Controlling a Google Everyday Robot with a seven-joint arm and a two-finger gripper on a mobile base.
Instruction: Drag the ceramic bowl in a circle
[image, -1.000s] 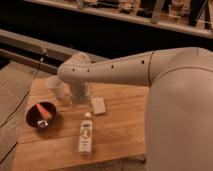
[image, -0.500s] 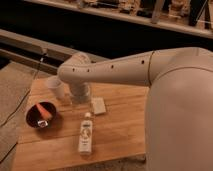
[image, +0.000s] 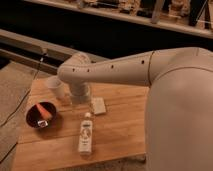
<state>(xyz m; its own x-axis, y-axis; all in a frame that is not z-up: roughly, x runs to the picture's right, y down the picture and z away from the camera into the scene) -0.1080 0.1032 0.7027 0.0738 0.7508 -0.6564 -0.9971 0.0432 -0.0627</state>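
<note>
Nothing moved vs 0.5 s ago: arm, bowl and bottle all sit in the same spots. My gripper (image: 80, 98) is well above the table (image: 122, 127), under my own elbow, and it's partly open. The ceramic bowl (image: 33, 120) is to the gripper's left in view and nearer the camera, apart from it, so no contact and the drag hasn't started by my read. It holds an orange-red piece (image: 43, 110), plus a pale bit at the rim I can't identify. The bowl is close to the table's edge, so I'd guess the circle has to run inward. A cup (image: 56, 86) is just left of the gripper, a flat pale square (image: 98, 105) just right, and a bottle (image: 86, 136) lies on its side in front. The table's right side is hidden behind my shoulder.
</note>
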